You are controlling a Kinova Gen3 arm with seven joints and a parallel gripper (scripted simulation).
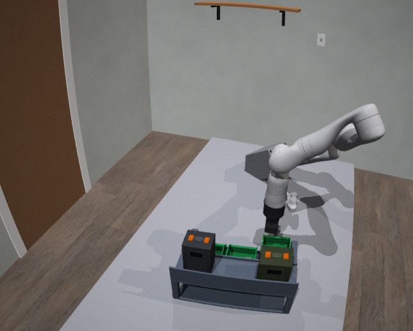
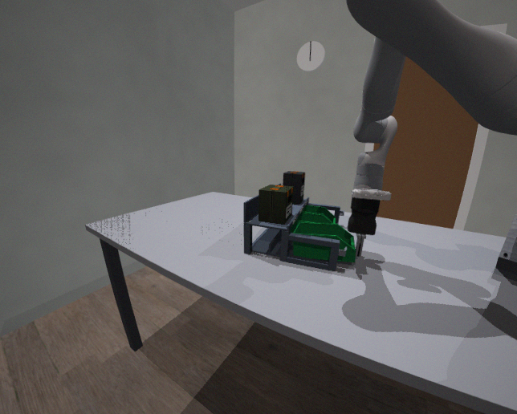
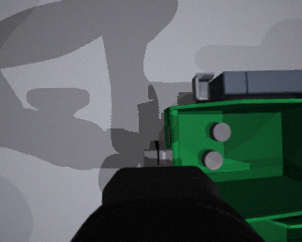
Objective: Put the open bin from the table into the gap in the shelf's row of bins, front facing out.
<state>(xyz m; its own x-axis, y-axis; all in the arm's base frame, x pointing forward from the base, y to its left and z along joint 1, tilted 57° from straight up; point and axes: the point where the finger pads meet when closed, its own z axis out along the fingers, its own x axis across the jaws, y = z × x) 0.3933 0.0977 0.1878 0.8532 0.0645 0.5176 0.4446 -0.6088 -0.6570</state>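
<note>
In the wrist view's lower middle the gripper [image 3: 158, 155] is pinched fully shut, empty, just outside the bin [image 3: 244, 155]. The bin, two parts [image 3: 220, 131] inside, sits at right in the shelf [image 3: 263, 83]. Likely a final push remains.

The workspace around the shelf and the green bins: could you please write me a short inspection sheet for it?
Surface: grey table, crossed by arm shadows.
Job's things: grey shelf near the table's end; green bins in its row; the end bin holds two grey round parts and sticks out past the shelf's front.
Clutter: a black case and an olive case on the shelf's top board.
Grippers: pincer shut on nothing, low at the end bin's front; contact cannot be told.
Cables: nothing seen.
Surroundings: brown door, wall shelf, wood floor.
</note>
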